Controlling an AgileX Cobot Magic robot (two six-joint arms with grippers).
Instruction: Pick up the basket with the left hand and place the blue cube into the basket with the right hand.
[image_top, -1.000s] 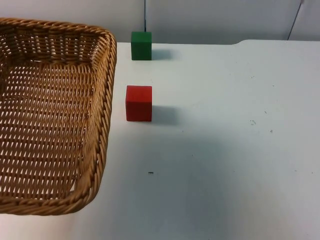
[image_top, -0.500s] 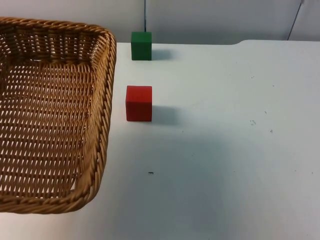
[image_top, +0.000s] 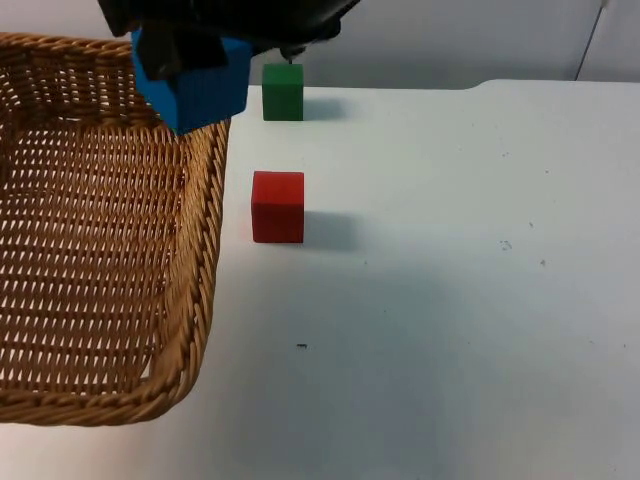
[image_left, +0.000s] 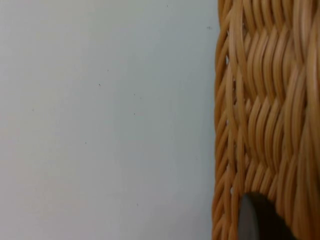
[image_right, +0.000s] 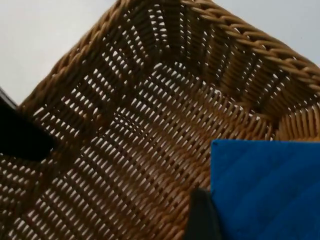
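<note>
**Blue cube hanging over the basket's far corner**

The right gripper (image_top: 190, 60) is reaching in above the basket (image_top: 100, 230), its fingers clamping the blue cube (image_top: 192, 82) between them. Seen from the top view, the cube is hanging over the basket's far corner, the one nearest the green cube (image_top: 283, 91), and it is overlapping the woven rim there without resting on it. In the right wrist view the blue cube (image_right: 265, 190) is sitting against a black fingertip (image_right: 202, 215), and the basket's (image_right: 150, 125) open weave floor and inner walls are spreading out below it.

The left gripper (image_left: 257, 220) is holding the basket: in the left wrist view one dark fingertip is pressing against the wicker wall (image_left: 265, 115), with the white table (image_left: 100, 120) lying beyond the basket's edge. How the second finger is sitting cannot be made out there, though the grip appears closed on the rim.

The red cube (image_top: 278, 206) is standing on the table (image_top: 450, 280) just beside the basket's side wall, apart from it. The green cube is standing farther back from the basket, near the grey partition wall (image_top: 450, 40), in line with the red one.
</note>
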